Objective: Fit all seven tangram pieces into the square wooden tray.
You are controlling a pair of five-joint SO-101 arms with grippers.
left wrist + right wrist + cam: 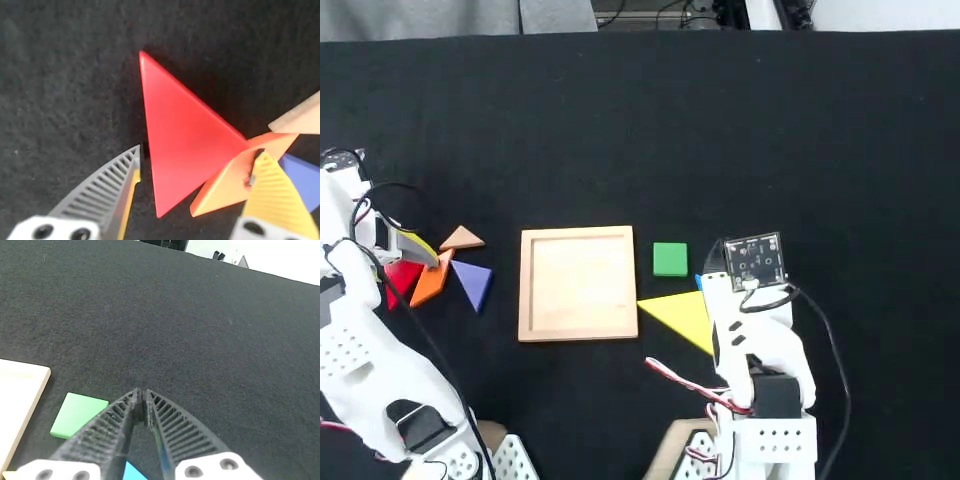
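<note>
The square wooden tray (578,283) lies empty at the table's middle. Left of it lie a red triangle (402,278), an orange piece (432,283), a tan triangle (462,239) and a blue triangle (473,282). My left gripper (405,250) is open over the red triangle (185,135): the grey finger (110,195) sits beside it and the yellow finger (272,195) rests on the orange piece (235,180). My right gripper (141,397) is shut and holds nothing, next to the green square (79,415). A large yellow triangle (682,315) touches the tray's right side.
A small light-blue piece (132,472) lies under the right gripper (715,262), partly hidden. The green square (670,259) sits just right of the tray's upper corner (20,400). Black cloth covers the table, bare toward the back. Cables trail from both arm bases at the front.
</note>
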